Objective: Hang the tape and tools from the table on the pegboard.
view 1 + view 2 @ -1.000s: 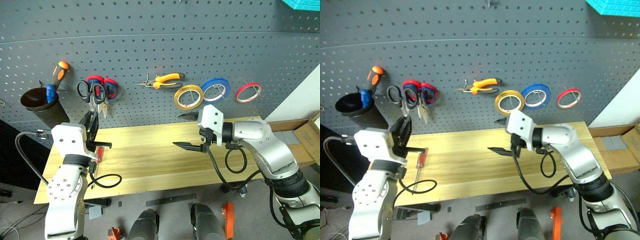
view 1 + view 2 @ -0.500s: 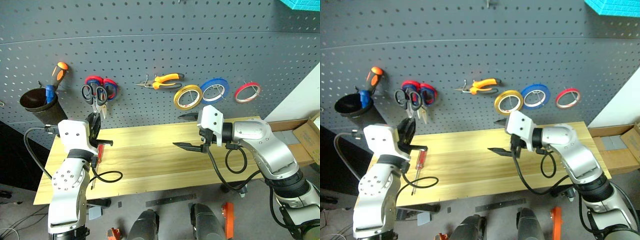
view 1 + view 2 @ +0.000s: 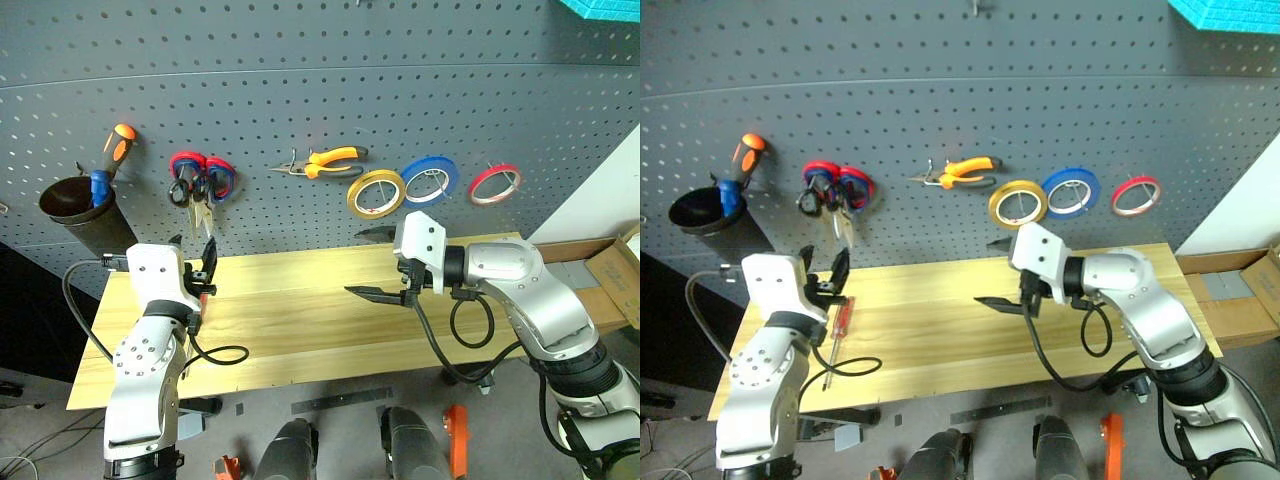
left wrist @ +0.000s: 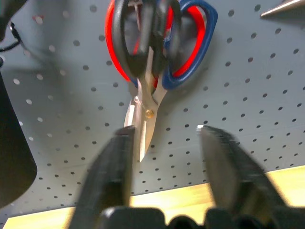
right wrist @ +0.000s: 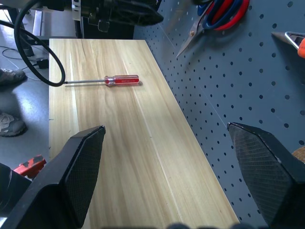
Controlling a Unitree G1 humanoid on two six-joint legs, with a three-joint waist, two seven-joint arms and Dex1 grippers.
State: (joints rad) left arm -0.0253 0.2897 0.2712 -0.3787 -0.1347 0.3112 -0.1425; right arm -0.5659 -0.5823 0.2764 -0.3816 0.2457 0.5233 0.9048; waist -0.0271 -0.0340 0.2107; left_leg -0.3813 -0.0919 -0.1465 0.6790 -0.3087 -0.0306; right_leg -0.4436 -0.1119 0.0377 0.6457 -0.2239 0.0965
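Hanging on the pegboard (image 3: 300, 90) at far left, a black cup (image 3: 82, 212) holds the orange-and-blue screwdriver (image 3: 110, 160); it is no part of the job and is best left alone. Next along, the black-handled scissors (image 4: 143, 43) sit on the same peg as the red-and-blue scissors (image 4: 190, 52), blades pointing down. The left gripper (image 3: 203, 265) is just below them, its fingers (image 4: 112, 167) apart and empty, one either side of the blade tips in the left wrist view. The risk here is that the pair is only loosely seated: a finger brushing the blades as the arm pulls away could lift the handle off the peg and drop the scissors to the table (image 3: 330, 330), or drag the red-and-blue pair with it.

Below, the red-handled screwdriver (image 3: 841, 322) lies on the table near the left edge, beside the left arm's black cable (image 3: 845, 368). It looks to be the last thing not yet hung. Being slim and round, it could roll from a careless touch, and the cable could nudge or snag it.

Further right, the orange-handled pliers (image 3: 335, 160) and the yellowish tape (image 3: 377, 193) hang on the board, then the blue roll (image 3: 431, 177) and the red roll (image 3: 497, 183). The right gripper (image 3: 375, 265) hovers over the table just below the tape, spread wide and empty; a rise from there could knock the ring off its peg.
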